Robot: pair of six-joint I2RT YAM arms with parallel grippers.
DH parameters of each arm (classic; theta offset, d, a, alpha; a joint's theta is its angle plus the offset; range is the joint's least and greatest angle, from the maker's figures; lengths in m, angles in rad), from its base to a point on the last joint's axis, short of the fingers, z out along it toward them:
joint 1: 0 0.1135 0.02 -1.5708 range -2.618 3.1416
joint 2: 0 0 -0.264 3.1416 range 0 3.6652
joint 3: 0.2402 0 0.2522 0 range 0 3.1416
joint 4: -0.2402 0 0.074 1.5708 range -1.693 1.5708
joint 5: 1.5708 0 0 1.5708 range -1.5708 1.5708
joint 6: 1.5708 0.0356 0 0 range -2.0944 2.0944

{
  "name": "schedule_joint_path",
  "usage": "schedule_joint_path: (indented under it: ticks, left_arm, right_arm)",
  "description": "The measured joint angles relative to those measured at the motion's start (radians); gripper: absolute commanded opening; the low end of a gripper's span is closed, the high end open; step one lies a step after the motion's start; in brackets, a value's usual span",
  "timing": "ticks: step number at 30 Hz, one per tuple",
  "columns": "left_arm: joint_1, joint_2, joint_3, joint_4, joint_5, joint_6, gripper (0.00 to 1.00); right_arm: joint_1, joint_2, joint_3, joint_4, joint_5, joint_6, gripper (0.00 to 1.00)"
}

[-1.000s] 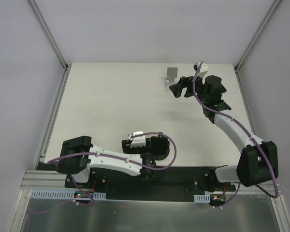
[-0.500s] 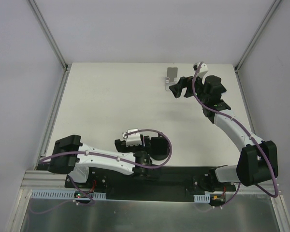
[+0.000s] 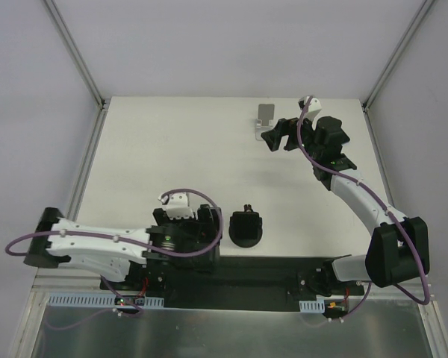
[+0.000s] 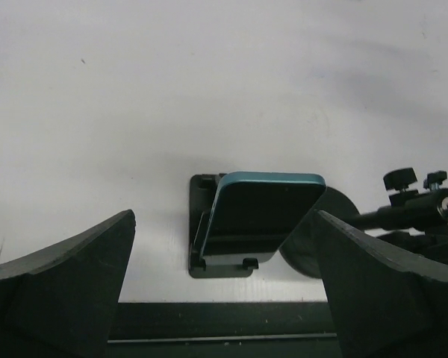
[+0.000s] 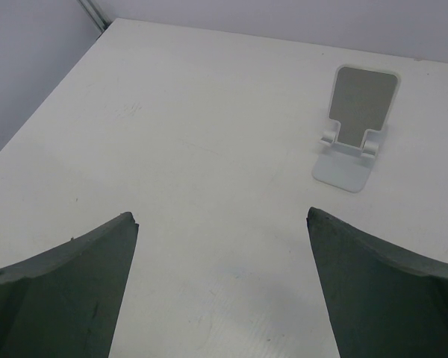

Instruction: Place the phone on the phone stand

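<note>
White bench (image 3: pixel 149 164) holds it all; the left arm (image 3: pixel 97 242) has swung back to the left side in the last second, so it no longer covers the spot near the front edge; the left end effector (image 4: pixel 222 218) is wide open and holds nothing; the right arm (image 3: pixel 358 198) has not moved; the right end effector (image 5: pixel 220 216) is wide open and empty too, near a white stand (image 5: pixel 355 130) with nothing on it; a black stand (image 4: pixel 199 262) now shows near the front edge; the phone (image 4: pixel 265 212) leans on it, tilted back, and nothing touches it; I think the phone was let go and the job looks done, unless the white stand was meant.
</note>
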Motion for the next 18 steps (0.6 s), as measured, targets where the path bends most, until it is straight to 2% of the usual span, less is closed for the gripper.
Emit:
schedule_joint_path:
  ticks: [3,7,11,18]
  left_arm:
    - [0.041,-0.223,-0.106,0.2,0.074,0.264,0.99]
    - [0.103,-0.404,-0.183,0.393,0.182,0.547,0.99]
    - [0.161,-0.391,-0.18,0.501,0.313,0.692,0.99]
    - [0.199,-0.225,-0.137,0.56,0.438,0.737,0.99]
  right_arm:
    - [0.0,0.0,0.0,0.0,-0.002,0.003,0.99]
    - [0.0,0.0,0.0,0.0,-0.003,0.005,0.98]
    - [0.0,0.0,0.0,0.0,-0.005,0.007,0.99]
    - [0.0,0.0,0.0,0.0,-0.006,0.007,0.99]
